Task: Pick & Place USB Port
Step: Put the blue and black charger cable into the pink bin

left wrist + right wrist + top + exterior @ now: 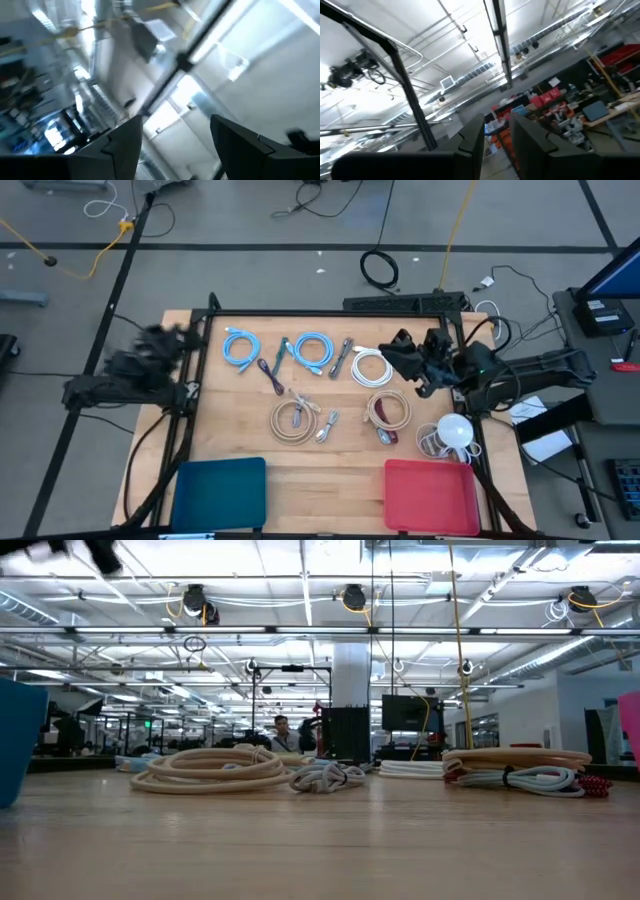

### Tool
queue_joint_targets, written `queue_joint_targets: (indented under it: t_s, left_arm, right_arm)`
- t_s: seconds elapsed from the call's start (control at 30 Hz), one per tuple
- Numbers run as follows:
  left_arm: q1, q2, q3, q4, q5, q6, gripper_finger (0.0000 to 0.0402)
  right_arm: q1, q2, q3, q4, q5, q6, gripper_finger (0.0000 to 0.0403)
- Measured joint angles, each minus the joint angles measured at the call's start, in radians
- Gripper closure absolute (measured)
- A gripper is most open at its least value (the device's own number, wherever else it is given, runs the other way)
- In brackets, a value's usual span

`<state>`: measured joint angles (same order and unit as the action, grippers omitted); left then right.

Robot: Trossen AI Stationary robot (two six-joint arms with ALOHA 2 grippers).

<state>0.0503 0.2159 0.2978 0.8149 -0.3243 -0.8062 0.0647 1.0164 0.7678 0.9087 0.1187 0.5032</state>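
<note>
Logged: coiled USB cables (300,375) mid-table, beyond the red bin (430,490); right gripper (405,365) raised above the white coil (371,368), fingers narrowly parted, empty; left gripper (175,145) off-table, gaping, empty; risk judged: snagging neighbouring coils through crowding.

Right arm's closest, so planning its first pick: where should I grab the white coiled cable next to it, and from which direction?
Judging from the high view, come straight down on the white coiled cable. It lies flat on the table, so its bundled strands give the fingers something to close across. Take the rim nearest the right gripper, away from the grey cable on its other side.
</note>
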Motion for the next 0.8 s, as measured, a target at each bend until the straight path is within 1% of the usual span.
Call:
queue_joint_targets:
  t_s: [0.03,0.07,0.13,0.17,0.23,0.27,0.3,0.33,0.37,0.43,0.53,0.6,0.7,0.8]
  left_arm:
    - [0.004,0.013,0.078,-0.080,0.033,0.052,0.0165]
    - [0.007,0.030,0.168,-0.217,0.062,0.107,0.0165]
    - [0.009,0.091,0.375,-0.621,0.074,0.236,0.0165]
    - [0.010,0.144,0.487,-0.859,0.051,0.285,0.0165]
    - [0.020,0.278,0.682,-1.295,-0.042,0.334,0.0165]
    - [0.028,0.352,0.756,-1.466,-0.100,0.329,0.0165]
    - [0.039,0.426,0.812,-1.593,-0.150,0.314,0.0165]
    - [0.052,0.493,0.854,-1.670,-0.176,0.300,0.0165]
    - [0.068,0.553,0.883,-1.705,-0.174,0.298,0.0165]
    - [0.106,0.672,0.918,-1.720,-0.134,0.301,0.0165]
    - [0.175,0.852,0.956,-1.724,-0.020,0.298,0.0165]
    - [0.222,0.969,0.971,-1.759,0.035,0.296,0.0165]
    - [0.287,1.114,0.984,-1.795,0.076,0.333,0.0165]
    - [0.339,1.223,0.982,-1.818,0.085,0.376,0.0165]
  right_arm:
    - [0.000,0.003,0.000,0.000,0.014,-0.003,0.0319]
    - [-0.001,0.005,0.000,0.000,0.016,-0.013,0.0319]
    - [-0.001,0.011,0.000,0.000,0.017,-0.034,0.0319]
    - [-0.001,0.014,0.000,0.000,0.018,-0.043,0.0319]
    - [0.000,0.015,0.000,-0.003,0.027,-0.053,0.0319]
    - [0.000,0.015,0.000,-0.008,0.038,-0.055,0.0319]
    - [0.000,0.015,0.000,-0.011,0.041,-0.060,0.0319]
    - [-0.001,0.015,0.000,-0.016,0.042,-0.069,0.0319]
    - [-0.001,0.015,0.000,-0.021,0.043,-0.078,0.0319]
    - [-0.001,0.016,0.000,-0.025,0.042,-0.094,0.0319]
    - [0.000,0.016,0.000,-0.028,0.042,-0.101,0.0319]
    - [0.000,0.016,0.000,-0.042,0.040,-0.100,0.0319]
    - [0.003,0.017,0.000,-0.061,0.039,-0.100,0.0319]
    - [0.012,0.016,0.000,-0.087,0.039,-0.098,0.0319]
